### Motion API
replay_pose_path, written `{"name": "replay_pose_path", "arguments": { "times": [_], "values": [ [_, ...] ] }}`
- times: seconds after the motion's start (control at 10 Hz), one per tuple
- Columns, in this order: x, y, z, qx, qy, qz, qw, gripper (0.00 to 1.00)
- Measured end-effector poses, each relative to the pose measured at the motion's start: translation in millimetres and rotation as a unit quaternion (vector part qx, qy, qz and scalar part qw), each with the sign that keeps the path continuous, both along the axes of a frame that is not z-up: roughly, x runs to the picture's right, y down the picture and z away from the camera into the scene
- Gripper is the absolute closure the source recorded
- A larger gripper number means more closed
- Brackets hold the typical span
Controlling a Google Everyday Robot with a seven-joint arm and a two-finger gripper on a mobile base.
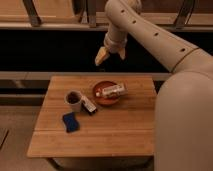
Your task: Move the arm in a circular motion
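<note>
Yellowish two-finger gripper (111, 55), fingers apart and empty, hangs above the far edge of the light wooden table (125, 131) on the thick cream-beige jointed arm (150, 34), apparently mid-circle; the next move probably calls for a smooth curving sweep, high above the red bowl (106, 102).

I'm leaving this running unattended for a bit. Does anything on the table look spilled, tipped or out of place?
Nothing spilled. The mug stands upright; a bottle lies on its side across the bowl, the only oddity. The gripper hangs above the far edge of the table, touching nothing.
</note>
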State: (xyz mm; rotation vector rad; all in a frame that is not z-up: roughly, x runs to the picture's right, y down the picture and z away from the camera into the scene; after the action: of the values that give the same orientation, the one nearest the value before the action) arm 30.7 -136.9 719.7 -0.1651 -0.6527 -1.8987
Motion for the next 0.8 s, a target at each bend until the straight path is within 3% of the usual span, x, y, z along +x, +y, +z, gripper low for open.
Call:
{"name": "replay_pose_path", "arguments": {
  "times": [0.1, 0.4, 0.6, 0.8],
  "values": [
    [3, 1, 13.8, -0.002, -0.008, -0.006, 0.9999, 0.20],
    [-17, -10, 32.6, 0.008, -0.045, -0.029, 0.9985, 0.20],
    [-41, -16, 34.7, 0.007, -0.066, -0.053, 0.9964, 0.20],
    [-42, -17, 34.5, 0.006, -0.067, -0.055, 0.9962, 0.20]
  ]
}}
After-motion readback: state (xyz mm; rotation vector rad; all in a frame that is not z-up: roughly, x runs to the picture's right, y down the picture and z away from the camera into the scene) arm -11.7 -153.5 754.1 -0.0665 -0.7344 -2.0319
